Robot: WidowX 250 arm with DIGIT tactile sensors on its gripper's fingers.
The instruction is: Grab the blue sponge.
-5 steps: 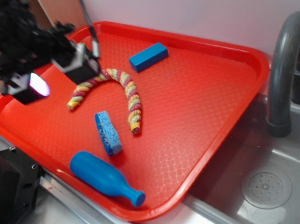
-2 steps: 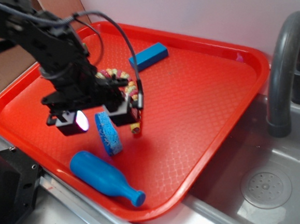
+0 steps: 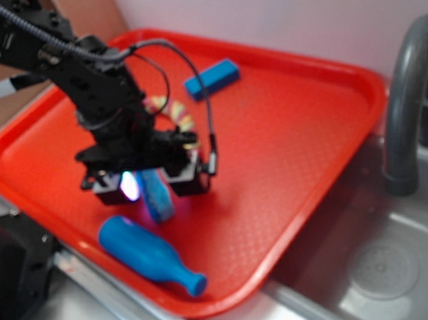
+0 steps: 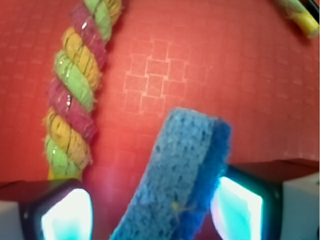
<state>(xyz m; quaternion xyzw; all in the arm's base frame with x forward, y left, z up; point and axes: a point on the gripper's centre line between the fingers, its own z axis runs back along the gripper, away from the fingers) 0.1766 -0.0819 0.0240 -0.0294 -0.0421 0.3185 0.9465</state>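
The blue sponge [image 3: 156, 198] lies on the red tray [image 3: 287, 147], porous and light blue. My gripper [image 3: 151, 186] is down over it and open, one finger on each side. In the wrist view the sponge [image 4: 182, 175] runs slantwise between my glowing pads [image 4: 67, 217]. The right pad is close against the sponge's edge; a gap of tray shows between the left pad and the sponge. The far end of the sponge is hidden behind my gripper in the exterior view.
A multicoloured twisted rope [image 3: 181, 122] curves just behind the gripper and shows at the left of the wrist view [image 4: 72, 95]. A glossy blue bottle toy [image 3: 147, 254] lies near the tray's front edge. A dark blue block [image 3: 211, 79] sits at the back. A sink and faucet [image 3: 406, 108] are to the right.
My gripper came from the tray's back left, moved right and forward, and dropped down until its open fingers straddle the sponge. The sponge has not moved.
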